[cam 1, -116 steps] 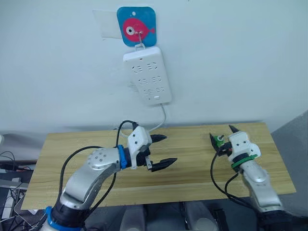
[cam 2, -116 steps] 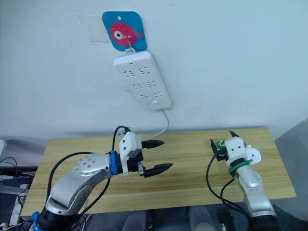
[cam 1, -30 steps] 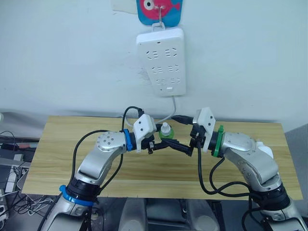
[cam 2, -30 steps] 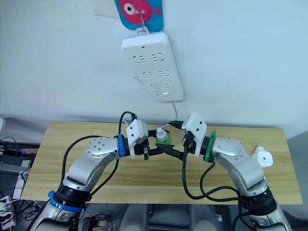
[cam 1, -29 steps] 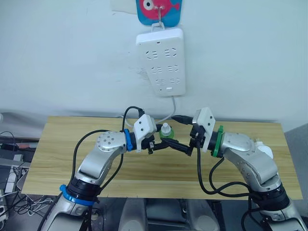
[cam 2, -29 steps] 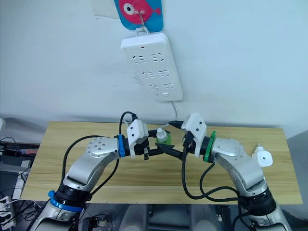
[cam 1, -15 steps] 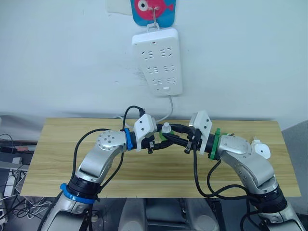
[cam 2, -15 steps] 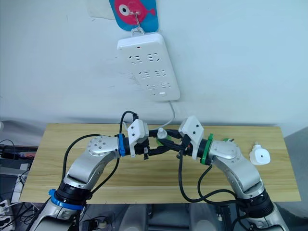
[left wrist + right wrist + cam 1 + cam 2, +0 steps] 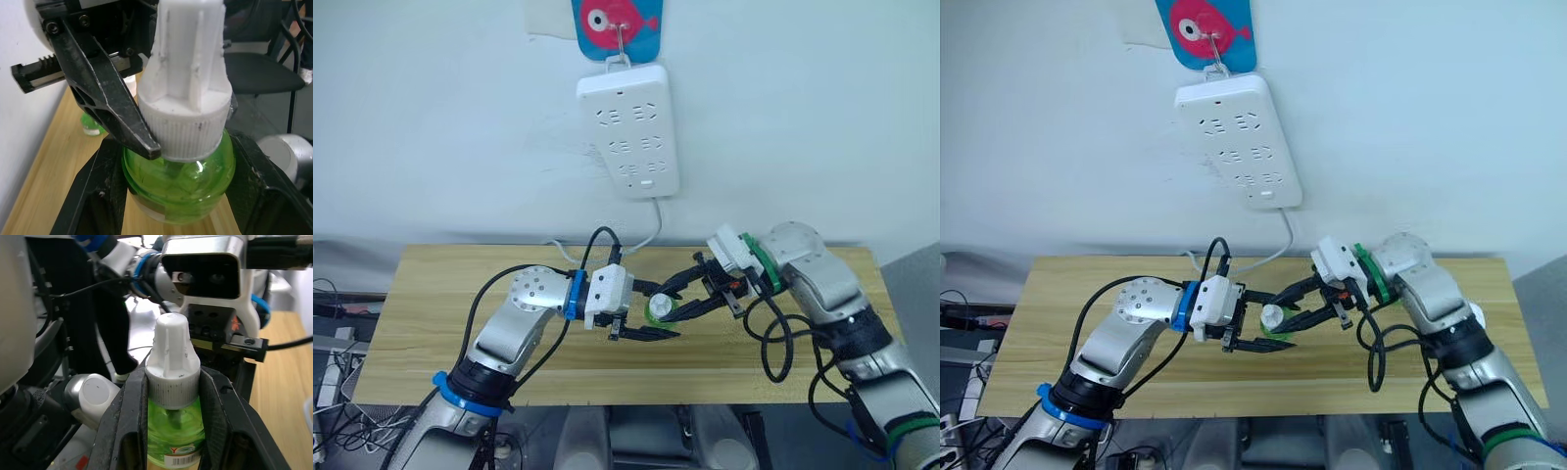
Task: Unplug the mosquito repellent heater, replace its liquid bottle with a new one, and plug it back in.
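Each arm has a silver-grey rounded shell with a perforated joint cover near the elbow. The left arm carries blue rings at the wrist and upper arm; the right arm carries green rings. A white block-shaped housing sits behind each gripper. The left gripper (image 9: pixel 649 311) and right gripper (image 9: pixel 681 295) each have two black tapered fingers, with ribbed inner faces. Black cables loop along both forearms. The black mount behind the fingers shows screw heads.
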Robot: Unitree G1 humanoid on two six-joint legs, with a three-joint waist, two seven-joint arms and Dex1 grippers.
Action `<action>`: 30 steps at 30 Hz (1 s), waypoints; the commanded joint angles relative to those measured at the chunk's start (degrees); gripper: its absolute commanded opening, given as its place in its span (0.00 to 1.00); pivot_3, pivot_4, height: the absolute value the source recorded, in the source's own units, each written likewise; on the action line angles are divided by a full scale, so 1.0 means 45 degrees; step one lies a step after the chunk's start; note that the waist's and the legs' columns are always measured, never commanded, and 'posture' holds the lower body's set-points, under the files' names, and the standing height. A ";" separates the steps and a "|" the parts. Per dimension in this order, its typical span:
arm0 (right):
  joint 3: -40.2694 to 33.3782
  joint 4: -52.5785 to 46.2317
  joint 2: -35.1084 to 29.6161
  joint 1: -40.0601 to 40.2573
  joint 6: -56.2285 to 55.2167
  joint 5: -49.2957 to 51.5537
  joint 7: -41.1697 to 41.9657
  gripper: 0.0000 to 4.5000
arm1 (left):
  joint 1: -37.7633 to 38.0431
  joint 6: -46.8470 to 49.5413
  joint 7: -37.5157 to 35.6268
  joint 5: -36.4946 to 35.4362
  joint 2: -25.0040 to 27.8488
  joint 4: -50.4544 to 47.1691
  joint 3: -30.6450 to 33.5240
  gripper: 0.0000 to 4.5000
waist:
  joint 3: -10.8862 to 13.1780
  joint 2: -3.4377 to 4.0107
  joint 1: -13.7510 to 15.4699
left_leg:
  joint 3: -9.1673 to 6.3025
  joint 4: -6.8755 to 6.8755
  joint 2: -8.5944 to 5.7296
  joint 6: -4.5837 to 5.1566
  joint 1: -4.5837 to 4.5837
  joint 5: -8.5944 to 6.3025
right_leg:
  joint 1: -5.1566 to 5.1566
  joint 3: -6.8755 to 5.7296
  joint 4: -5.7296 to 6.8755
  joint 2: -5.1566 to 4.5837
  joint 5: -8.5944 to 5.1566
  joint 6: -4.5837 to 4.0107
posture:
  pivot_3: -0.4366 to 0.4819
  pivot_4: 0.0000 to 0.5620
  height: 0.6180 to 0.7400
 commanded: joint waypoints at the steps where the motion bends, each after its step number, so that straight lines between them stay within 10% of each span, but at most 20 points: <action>1: -0.0161 0.0221 0.0119 -0.0908 -0.0055 0.0544 0.0848 0.40 | -0.0012 0.0001 0.0171 0.0006 -0.0253 -0.0031 -0.0105 0.51 | -0.0001 0.0001 0.0006 | 0.0000 0.0004 -0.0002 -0.0004 -0.0001 0.0002 | -0.0005 -0.0002 0.0010 -0.0005 0.0000 0.0000 | 0.45 0.40 1.00; 9: -0.2055 -0.1812 -0.1990 0.1087 0.1872 0.0761 -0.1131 0.99 | -0.0122 0.0475 0.1149 0.0175 -0.0755 0.0445 0.0174 0.51 | -0.0024 -0.0020 0.0341 | -0.0024 0.0021 0.0001 -0.0005 -0.0004 0.0002 | -0.0015 -0.0046 0.0068 -0.0059 0.0000 0.0000 | 0.42 0.43 1.00; 16: -0.3275 -0.6840 -0.0608 0.4956 0.3597 -0.0641 -0.8199 0.99 | -0.0120 0.0687 0.2409 0.0496 -0.1048 0.0816 0.0463 0.51 | -0.0065 -0.0022 -0.0021 | 0.0025 0.0018 -0.0008 -0.0008 -0.0008 0.0005 | -0.0081 -0.0032 0.0152 -0.0030 0.0000 0.0000 | 0.39 0.44 1.00; 24: -0.2094 -0.7806 0.1221 0.5112 0.4607 -0.1902 -1.1365 0.99 | -0.0667 0.0633 0.2521 0.0672 -0.1239 0.1383 0.0435 0.51 | -0.0102 -0.0021 -0.0217 | 0.0020 0.0015 -0.0012 -0.0060 0.0008 0.0133 | -0.0112 -0.0027 0.0233 -0.0015 0.0043 -0.0076 | 0.37 0.45 1.00; 30: -0.2023 -0.7705 0.0694 0.5545 0.4490 -0.1916 -1.1000 0.62 | -0.0954 0.0591 0.2478 0.0622 -0.1340 0.1618 0.0476 0.51 | -0.0126 -0.0023 -0.0204 | 0.0016 0.0001 -0.0012 -0.0058 0.0005 0.0135 | -0.0112 -0.0035 0.0215 -0.0015 0.0045 -0.0079 | 0.37 0.46 1.00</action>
